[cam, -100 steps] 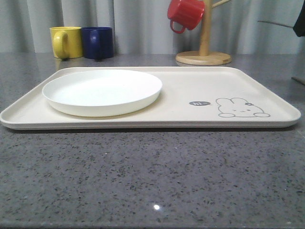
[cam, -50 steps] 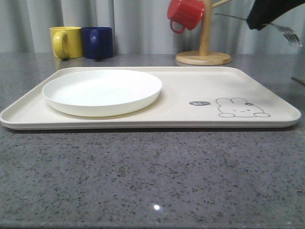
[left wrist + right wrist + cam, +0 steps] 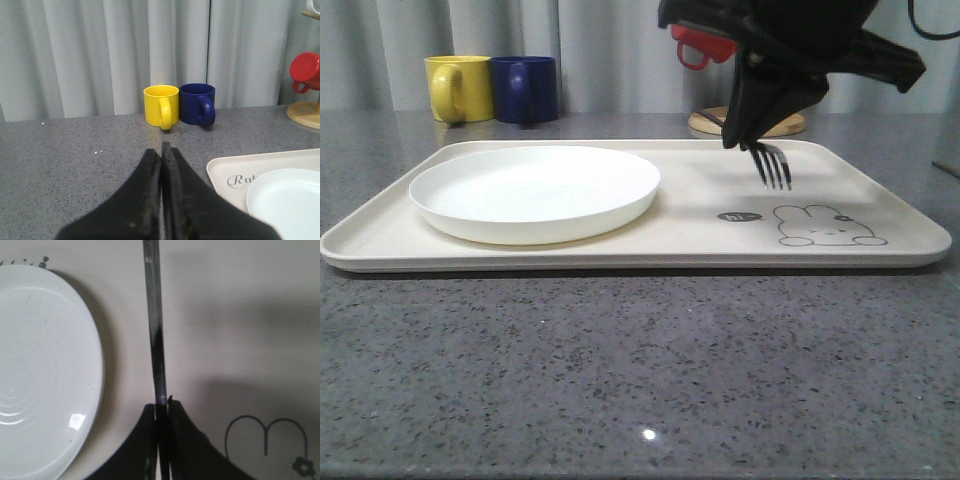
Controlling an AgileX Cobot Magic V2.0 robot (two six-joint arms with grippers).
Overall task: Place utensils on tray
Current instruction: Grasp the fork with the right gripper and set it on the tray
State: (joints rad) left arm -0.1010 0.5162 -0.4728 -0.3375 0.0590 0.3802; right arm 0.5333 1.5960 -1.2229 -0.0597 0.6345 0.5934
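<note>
the right gripper (image 3: 752, 135) has its jaws clamped on the slim shiny silver metal four-tined fork (image 3: 773, 165), hanging tines-down over the large flat cream-beige rectangular tray (image 3: 700, 235), at about 3 o'clock from the round white plate (image 3: 535, 190) and just above the grey rabbit drawing (image 3: 827, 227). this looks like the placing step: next it should lower and release on bare tray. the left gripper (image 3: 161, 157) idles, jaws together, well away from the yellow mug (image 3: 161, 106).
</note>
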